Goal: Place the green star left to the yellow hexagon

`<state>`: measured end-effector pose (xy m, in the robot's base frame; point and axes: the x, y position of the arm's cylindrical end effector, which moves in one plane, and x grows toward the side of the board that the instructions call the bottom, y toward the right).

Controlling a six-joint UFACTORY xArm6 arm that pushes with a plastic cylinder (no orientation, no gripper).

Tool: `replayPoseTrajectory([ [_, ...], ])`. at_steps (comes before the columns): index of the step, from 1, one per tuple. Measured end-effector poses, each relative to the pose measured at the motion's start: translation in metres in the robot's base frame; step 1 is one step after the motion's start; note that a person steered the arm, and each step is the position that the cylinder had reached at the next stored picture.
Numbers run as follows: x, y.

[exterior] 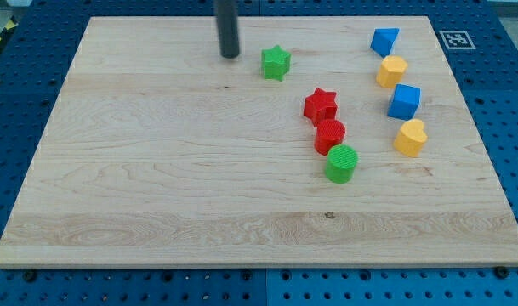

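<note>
Our tip (230, 56) stands near the green star (276, 63), on its left side, not touching — we have no gripper, so we hold nothing. The yellow hexagon (392, 71) lies well apart, toward the view's right.

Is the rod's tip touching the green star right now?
No, my tip stands apart from the green star, on the view's left of it, with bare board between them.

Red star (320, 104), red cylinder (330, 135), green cylinder (341, 162) — touching, in a chain — on the wooden board (156, 187).
</note>
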<state>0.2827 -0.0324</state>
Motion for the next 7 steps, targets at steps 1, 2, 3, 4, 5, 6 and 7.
replayPoseTrajectory([
  [1, 0.0, 0.027],
  [2, 0.0, 0.029],
  [3, 0.0, 0.024],
  [4, 0.0, 0.018],
  [5, 0.008, 0.018],
  [6, 0.021, 0.018],
  [7, 0.022, 0.028],
])
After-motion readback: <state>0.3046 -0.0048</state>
